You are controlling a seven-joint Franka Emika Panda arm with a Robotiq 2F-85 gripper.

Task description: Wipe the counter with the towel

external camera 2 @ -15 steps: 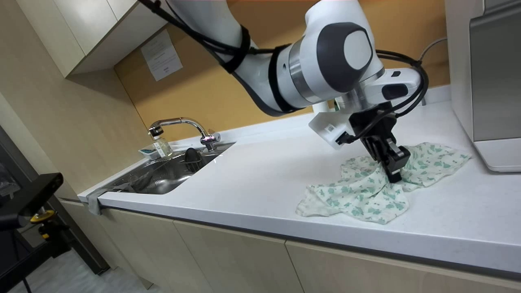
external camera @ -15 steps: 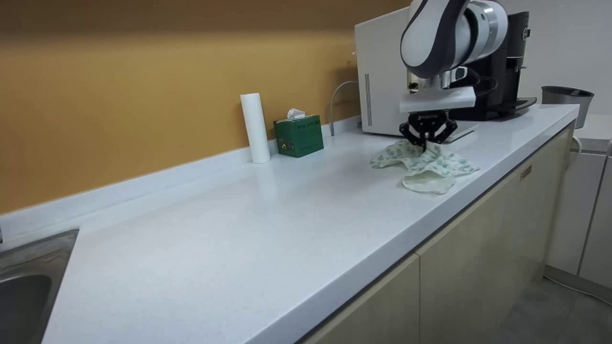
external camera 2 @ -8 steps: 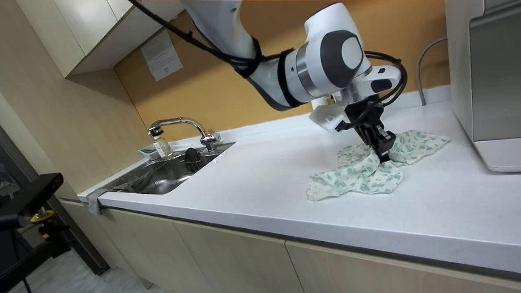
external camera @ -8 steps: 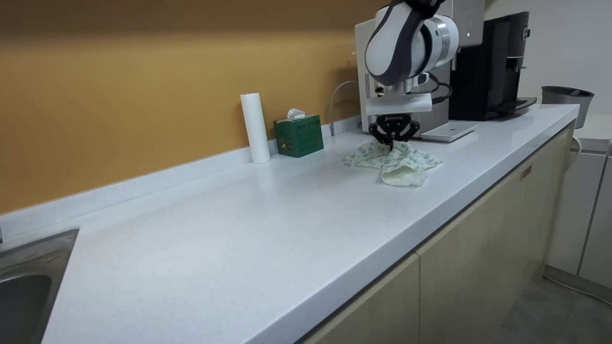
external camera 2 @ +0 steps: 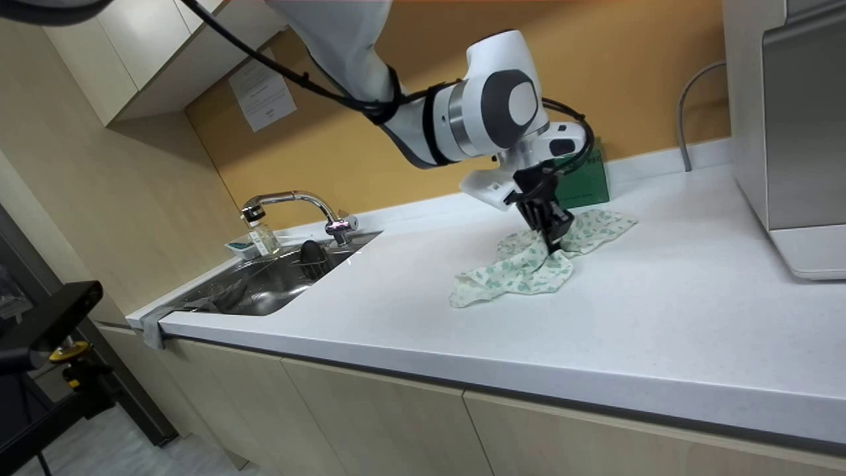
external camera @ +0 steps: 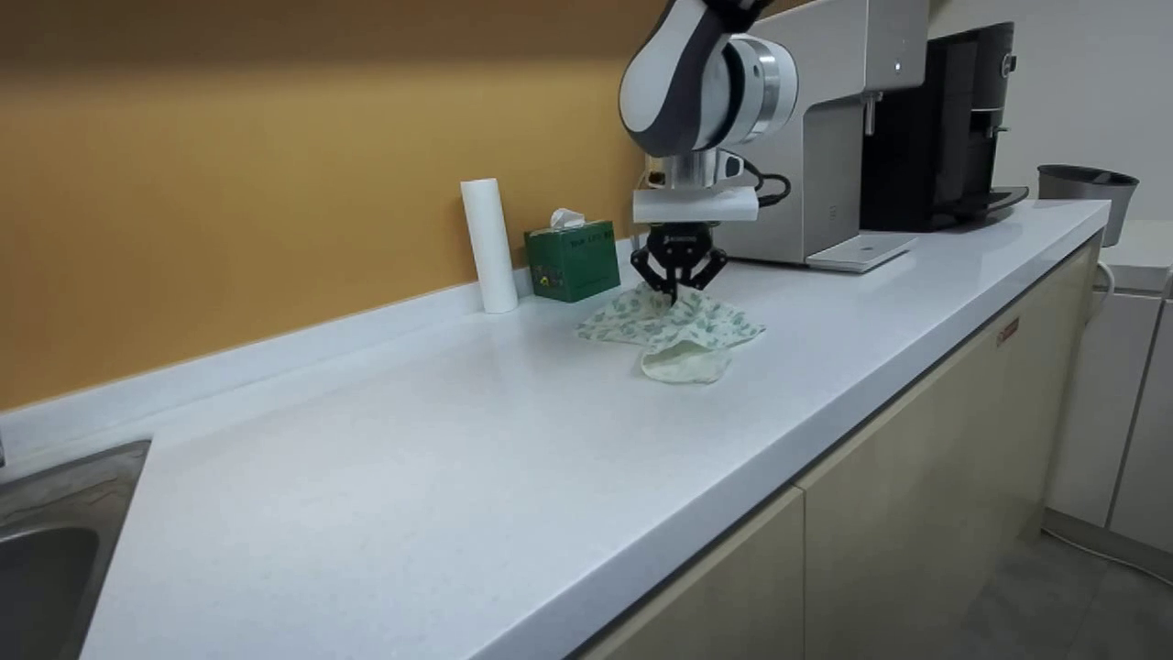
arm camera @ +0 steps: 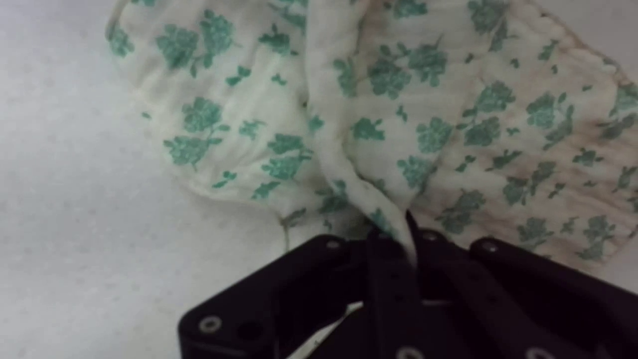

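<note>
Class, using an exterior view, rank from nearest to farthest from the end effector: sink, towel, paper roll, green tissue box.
1. Towel, gripped by the end effector.
2. Green tissue box, to the picture's left.
3. Paper roll, farther left.
4. Sink, at the lower left corner.

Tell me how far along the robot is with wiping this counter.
Done: the gripper has the towel pinched, its folds lying on the counter. In hand: a wiping stroke, it seems; over the last second the towel has slid away from the silver machine, toward the sink. Left: probably the stretch between towel and sink, though the pictures can't show whether it was wiped before.
</note>
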